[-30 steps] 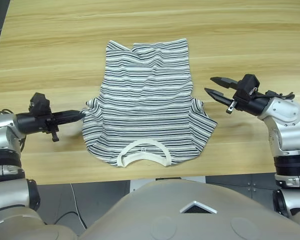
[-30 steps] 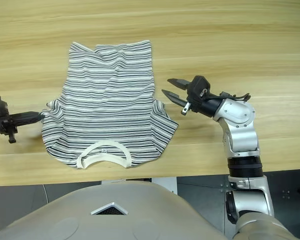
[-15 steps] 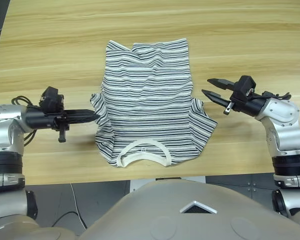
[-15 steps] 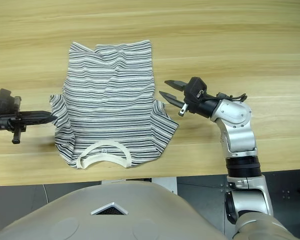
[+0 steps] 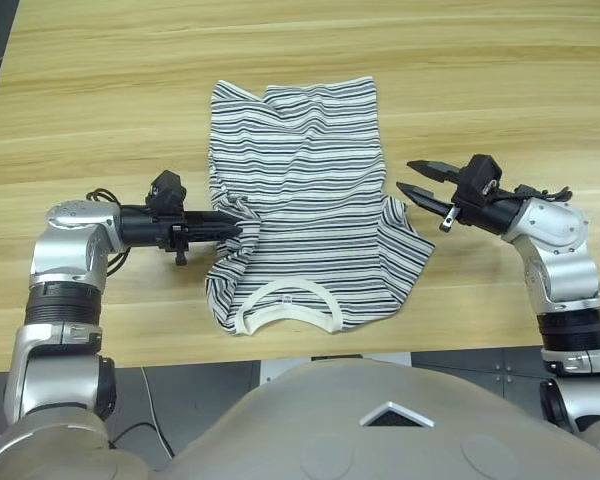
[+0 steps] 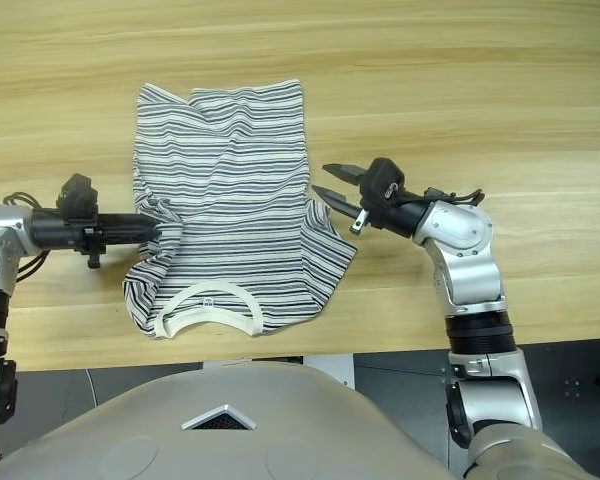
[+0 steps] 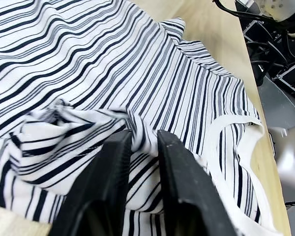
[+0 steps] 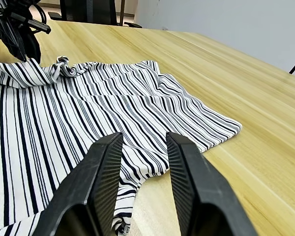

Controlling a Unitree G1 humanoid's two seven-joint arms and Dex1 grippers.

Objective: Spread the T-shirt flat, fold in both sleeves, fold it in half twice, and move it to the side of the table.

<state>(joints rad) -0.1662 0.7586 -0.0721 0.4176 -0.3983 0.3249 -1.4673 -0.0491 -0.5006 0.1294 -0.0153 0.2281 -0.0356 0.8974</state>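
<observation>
T-shirt on table, between left gripper and right gripper

The T-shirt is soft, matt striped cloth, creased and rumpled, with a thicker white collar. The tabletop is pale wood, smooth, with a faint sheen over its grain. The fingers look like matt black plastic.

Striped T-shirt on wooden table, white collar nearest robot, left sleeve bunched inward, right sleeve spread
</observation>
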